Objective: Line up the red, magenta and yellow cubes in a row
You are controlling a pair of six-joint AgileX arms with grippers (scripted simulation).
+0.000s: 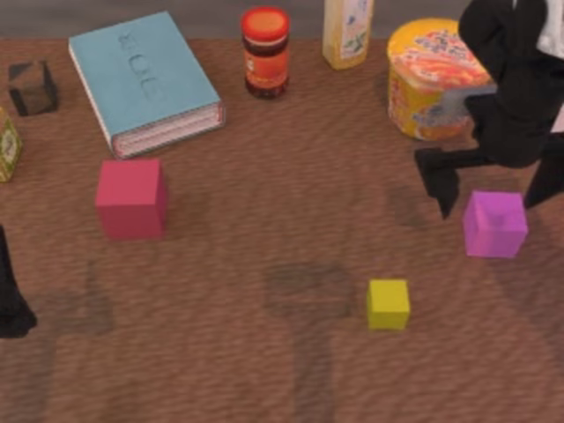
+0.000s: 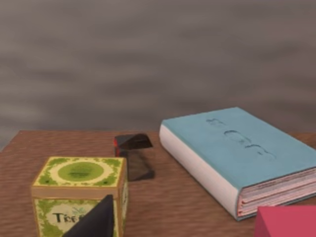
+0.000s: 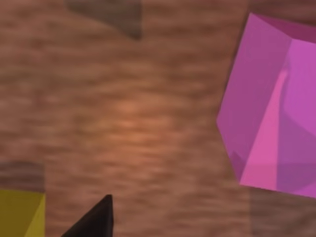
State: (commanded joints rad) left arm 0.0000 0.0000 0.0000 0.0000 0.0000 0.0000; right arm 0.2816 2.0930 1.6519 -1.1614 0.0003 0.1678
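Red cube (image 1: pixel 131 198), far left of the right gripper (image 1: pixel 493 203): rigid, matte, take flat opposite faces. Magenta cube (image 1: pixel 495 224) sits just in front of its spread, empty fingers. Yellow cube (image 1: pixel 388 304) lies nearer, lightest probably. Left gripper (image 1: pixel 11 308): state unclear.

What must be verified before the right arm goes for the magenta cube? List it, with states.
1. Right gripper open, fingers spread wider than the magenta cube: ok.
2. Gripper centred over that cube: not ok, it sits towards the table's far side.
3. Gripper height above the cube: cannot tell.
4. Yellow cube apart from the magenta one: ok.
5. Row formed: not ok, the red cube lies far left.
6. Left gripper parked at the left edge: ok.
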